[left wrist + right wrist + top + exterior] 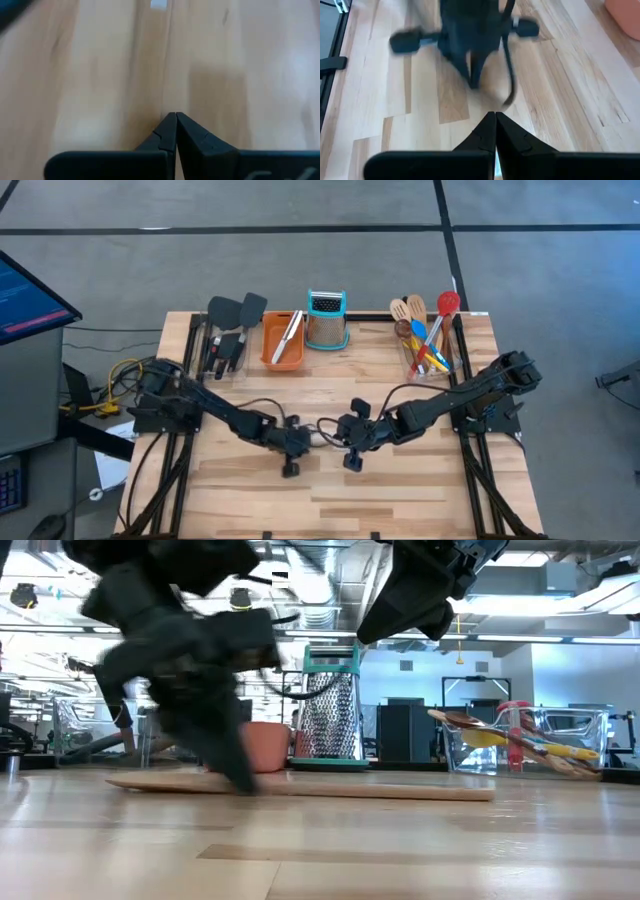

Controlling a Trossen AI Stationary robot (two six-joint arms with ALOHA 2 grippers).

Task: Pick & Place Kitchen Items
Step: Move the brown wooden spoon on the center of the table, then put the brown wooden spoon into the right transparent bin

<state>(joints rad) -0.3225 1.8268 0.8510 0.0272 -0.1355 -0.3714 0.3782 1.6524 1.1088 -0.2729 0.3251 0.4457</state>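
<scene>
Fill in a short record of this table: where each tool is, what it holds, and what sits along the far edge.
left tool: shut, empty, low over mid-table
right tool: shut, empty, beside the left one
far left: black turners in a clear bin
far middle: orange tray, grater
far right: spoons in a clear bin
table: wood
</scene>
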